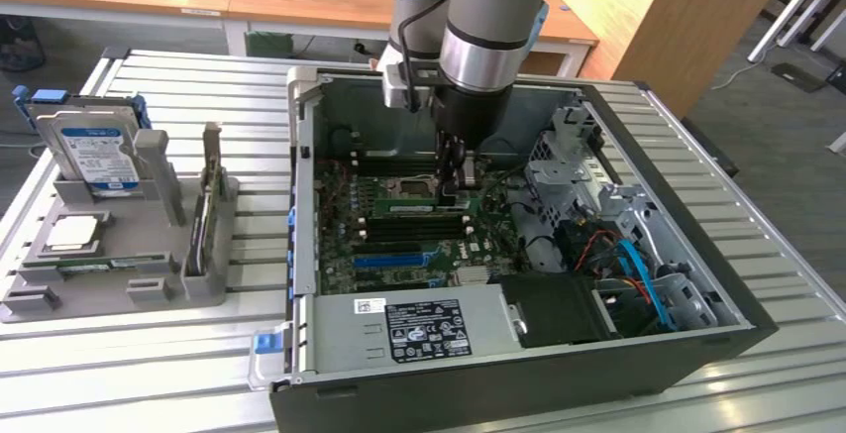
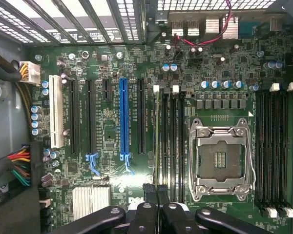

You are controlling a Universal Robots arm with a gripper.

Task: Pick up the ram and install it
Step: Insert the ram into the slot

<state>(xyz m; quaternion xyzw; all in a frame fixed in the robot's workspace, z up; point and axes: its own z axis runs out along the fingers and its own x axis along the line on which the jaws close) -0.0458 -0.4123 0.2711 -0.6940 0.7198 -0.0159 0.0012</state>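
With the jaws clamped on the thin green circuit-board ram (image 2: 158,139), we fear slight misalignment with the black memory slots (image 2: 172,141) could jam or bend it.

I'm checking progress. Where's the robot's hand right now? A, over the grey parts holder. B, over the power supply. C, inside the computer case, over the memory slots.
C: the hand is down in the case, over the memory slots beside the empty processor socket.

Slatted metal table (image 1: 793,289) carries open computer case (image 1: 529,398), grey parts holder (image 1: 119,292).
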